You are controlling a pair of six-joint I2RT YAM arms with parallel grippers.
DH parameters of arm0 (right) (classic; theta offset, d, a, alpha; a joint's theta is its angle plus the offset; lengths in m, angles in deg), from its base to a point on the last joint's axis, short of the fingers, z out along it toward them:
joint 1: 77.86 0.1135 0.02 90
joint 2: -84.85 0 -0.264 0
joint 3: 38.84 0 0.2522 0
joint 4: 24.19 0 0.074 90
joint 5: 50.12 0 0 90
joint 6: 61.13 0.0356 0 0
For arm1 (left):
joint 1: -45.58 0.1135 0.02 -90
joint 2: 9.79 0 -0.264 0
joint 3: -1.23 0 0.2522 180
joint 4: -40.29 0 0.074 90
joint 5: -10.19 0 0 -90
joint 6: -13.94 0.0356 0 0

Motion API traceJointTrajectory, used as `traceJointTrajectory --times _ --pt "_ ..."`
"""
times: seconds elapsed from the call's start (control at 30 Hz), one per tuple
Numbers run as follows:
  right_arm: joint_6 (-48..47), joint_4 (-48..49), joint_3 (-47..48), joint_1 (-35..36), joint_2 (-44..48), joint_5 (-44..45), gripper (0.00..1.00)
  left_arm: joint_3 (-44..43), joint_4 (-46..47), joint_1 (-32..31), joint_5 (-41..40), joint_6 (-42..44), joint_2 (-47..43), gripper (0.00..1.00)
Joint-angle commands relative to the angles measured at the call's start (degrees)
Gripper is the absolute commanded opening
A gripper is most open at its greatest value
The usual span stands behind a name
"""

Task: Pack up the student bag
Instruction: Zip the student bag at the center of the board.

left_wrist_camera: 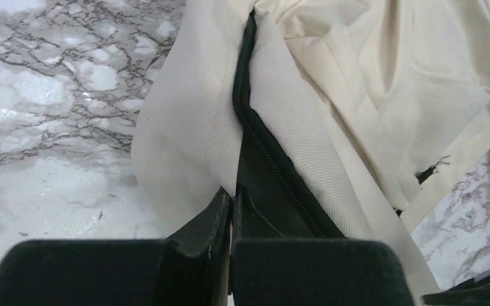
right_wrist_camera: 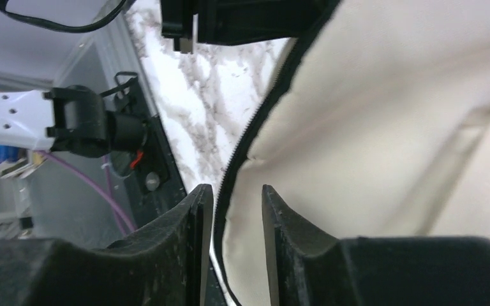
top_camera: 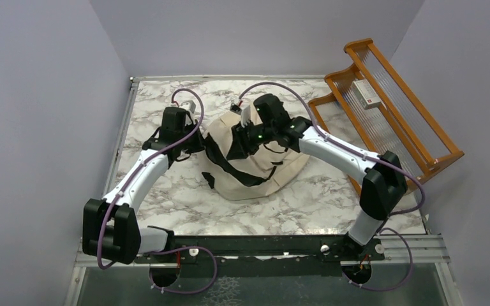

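Your left gripper (left_wrist_camera: 231, 196) is pinched together on the student bag (left_wrist_camera: 332, 115), gripping its cream fabric just beside the black zipper (left_wrist_camera: 274, 167). Your right gripper (right_wrist_camera: 235, 194) stands partly apart, and the bag's zipper edge runs through the gap without being clamped. Only the top view shows the bag lying mid-table on the marble table (top_camera: 166, 199) between both arms, and the wooden rack (top_camera: 441, 163) at the far right holding a small white box (top_camera: 367, 94). You can't tell what is inside the bag.
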Motion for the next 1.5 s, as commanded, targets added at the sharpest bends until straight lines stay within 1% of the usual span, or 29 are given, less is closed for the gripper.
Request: traceJointTrajectory --times 0.0,0.17,0.27,0.3,0.33,0.37,0.4,0.47,0.57,0.67,0.8,0.87,0.93,1.03,1.13,1.2,1.33,1.47 --pt "0.5 3.6 -5.0 -0.1 7.8 14.7 0.41 2.7 -1.8 0.7 -3.6 2.2 -3.3 0.00" --pt "5.1 4.0 -14.3 -0.2 16.9 37.7 0.49 5.4 -2.0 0.9 -4.4 3.3 -5.0 0.00" --pt "9.9 2.7 -20.5 -0.1 22.3 47.5 0.53 5.5 -2.3 1.0 -4.7 4.2 -5.7 0.00" --pt "11.9 2.1 -22.6 -0.2 24.1 50.5 0.56 5.3 -2.4 1.0 -5.0 4.5 -6.2 0.02" --pt "13.5 1.7 -24.7 -0.3 25.7 52.7 0.59 4.9 -2.6 1.1 -5.3 4.9 -6.6 0.07" --pt "14.8 0.9 -26.5 -0.6 27.1 53.9 0.61 4.4 -2.9 1.1 -5.7 5.4 -7.1 0.12" --pt "16.2 -0.2 -27.9 -1.3 28.1 54.3 0.62 3.8 -3.2 1.1 -6.2 5.9 -7.6 0.16" --pt "17.9 -1.8 -30.2 -3.3 29.4 53.5 0.62 2.4 -4.3 1.1 -7.3 6.8 -8.3 0.22" --pt "19.3 -2.1 -33.2 -6.7 30.8 50.5 0.62 0.6 -5.7 1.1 -8.1 7.6 -9.3 0.34" --pt "20.1 -1.1 -35.7 -10.4 31.7 46.2 0.62 -1.1 -6.1 1.1 -6.9 8.5 -10.7 0.38" --pt "20.2 1.3 -38.4 -15.5 31.8 39.3 0.62 -3.4 -6.0 0.9 -3.5 9.2 -11.9 0.40" --pt "20.4 1.5 -39.3 -17.2 31.7 37.4 0.62 -4.2 -5.4 0.0 -1.0 9.0 -12.2 0.41" --pt "21.2 1.2 -40.1 -18.6 31.9 36.9 0.62 -4.7 -3.9 -2.9 0.2 8.5 -12.3 0.43" --pt "22.8 1.4 -42.5 -20.4 33.3 36.6 0.64 -4.8 -1.1 -10.8 -2.6 8.1 -12.0 0.46" --pt "25.4 2.1 -45.2 -21.5 35.4 36.5 0.66 -4.4 2.4 -18.0 -3.8 6.4 -9.7 0.49" --pt "27.6 3.6 -47.4 -21.8 36.9 34.1 0.70 -3.5 5.5 -21.7 -3.9 5.0 -7.6 0.50" --pt "33.7 10.9 -52.7 -22.1 39.9 29.7 0.73 -2.9 10.2 -29.5 -6.6 4.3 -2.7 0.55" --pt "39.6 18.3 -57.2 -22.4 40.5 26.5 0.73 -3.4 13.8 -34.5 -8.3 3.0 2.8 0.56"
